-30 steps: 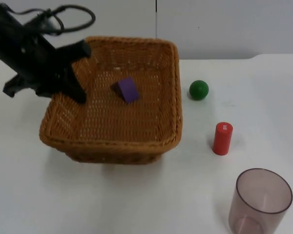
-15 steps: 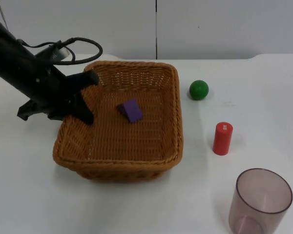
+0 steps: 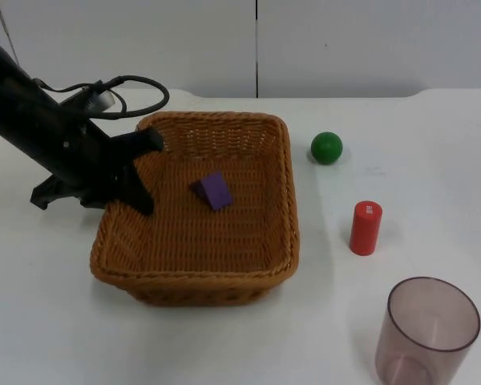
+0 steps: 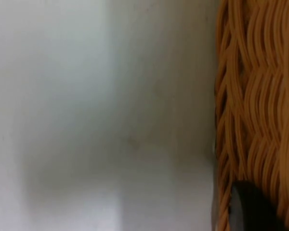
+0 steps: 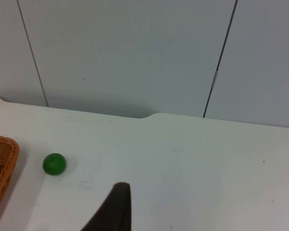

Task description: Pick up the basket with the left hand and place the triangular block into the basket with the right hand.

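The woven brown basket (image 3: 194,277) stands low on the white table, left of centre. A purple triangular block (image 3: 215,191) lies on its floor, a little behind the middle. My left gripper (image 3: 136,171) comes in from the left and is shut on the basket's left rim. The left wrist view has that wicker wall (image 4: 255,96) close up beside a black fingertip (image 4: 253,209). My right gripper (image 5: 117,204) waits off to the right, pointed at the back of the table, with the basket's corner (image 5: 0,161) at the side.
A green ball (image 3: 326,147) (image 5: 54,163) lies right of the basket near the back. In front of it stands a red cylinder (image 3: 365,228), and a translucent brownish cup (image 3: 429,329) stands at the front right. The grey partition wall closes the back.
The basket, held by the left gripper, has come down and shifted slightly right and forward. The purple block slid a little inside it. Nothing else moved.
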{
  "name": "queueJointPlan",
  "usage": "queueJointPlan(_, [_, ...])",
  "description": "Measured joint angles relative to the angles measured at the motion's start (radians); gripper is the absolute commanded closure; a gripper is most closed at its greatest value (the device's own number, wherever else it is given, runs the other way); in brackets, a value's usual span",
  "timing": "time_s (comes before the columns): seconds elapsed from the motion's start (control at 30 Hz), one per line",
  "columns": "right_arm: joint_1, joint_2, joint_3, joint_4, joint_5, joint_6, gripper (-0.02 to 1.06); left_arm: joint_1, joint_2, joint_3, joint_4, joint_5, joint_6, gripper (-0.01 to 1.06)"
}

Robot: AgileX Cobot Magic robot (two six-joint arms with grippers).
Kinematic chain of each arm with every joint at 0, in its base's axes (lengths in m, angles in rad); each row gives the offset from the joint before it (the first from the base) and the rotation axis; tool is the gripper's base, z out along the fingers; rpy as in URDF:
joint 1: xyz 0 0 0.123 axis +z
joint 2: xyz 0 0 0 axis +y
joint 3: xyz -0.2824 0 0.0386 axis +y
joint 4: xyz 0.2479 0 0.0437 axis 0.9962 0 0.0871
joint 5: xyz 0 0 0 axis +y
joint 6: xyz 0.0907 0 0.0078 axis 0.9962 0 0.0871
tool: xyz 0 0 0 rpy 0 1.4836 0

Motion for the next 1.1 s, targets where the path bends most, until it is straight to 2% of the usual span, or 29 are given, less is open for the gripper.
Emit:
queueJointPlan(0.3, [0.000, 0.000, 0.000, 0.000, 0.000, 0.000, -0.01, 0.000, 0.001, 0.000, -0.004, 0.010, -0.011, 1.03])
queueJointPlan(0.4, [0.000, 0.000, 0.000, 0.000, 0.000, 0.000, -0.01, 0.000, 0.001, 0.000, -0.004, 0.017, -0.016, 0.88])
queueJointPlan(0.43, [0.000, 0.000, 0.000, 0.000, 0.000, -0.003, -0.01, 0.000, 0.001, 0.000, -0.006, 0.019, -0.016, 0.88])
queueJointPlan(0.57, [0.000, 0.000, 0.000, 0.000, 0.000, -0.003, -0.01, 0.000, 0.001, 0.000, -0.013, 0.029, -0.019, 0.50])
queueJointPlan(0.6, [0.000, 0.000, 0.000, 0.000, 0.000, -0.003, -0.01, 0.000, 0.001, 0.000, -0.015, 0.030, -0.019, 0.50])
queueJointPlan(0.63, [0.000, 0.000, 0.000, 0.000, 0.000, -0.003, -0.01, 0.000, 0.001, 0.000, -0.015, 0.032, -0.019, 0.30])
queueJointPlan(0.67, [0.000, 0.000, 0.000, 0.000, 0.000, -0.005, -0.01, 0.000, 0.001, 0.000, -0.015, 0.034, -0.019, 0.17])
queueJointPlan(0.7, [0.000, 0.000, 0.000, 0.000, 0.000, -0.005, -0.01, 0.000, 0.001, 0.000, -0.017, 0.039, -0.019, 0.06])
queueJointPlan(0.73, [0.000, 0.000, 0.000, 0.000, 0.000, -0.005, -0.01, 0.000, 0.001, 0.000, -0.017, 0.039, -0.019, 0.00])
queueJointPlan(1.1, [0.000, 0.000, 0.000, 0.000, 0.000, -0.008, -0.01, 0.000, -0.002, 0.000, 0.011, 0.132, -0.007, 0.00])
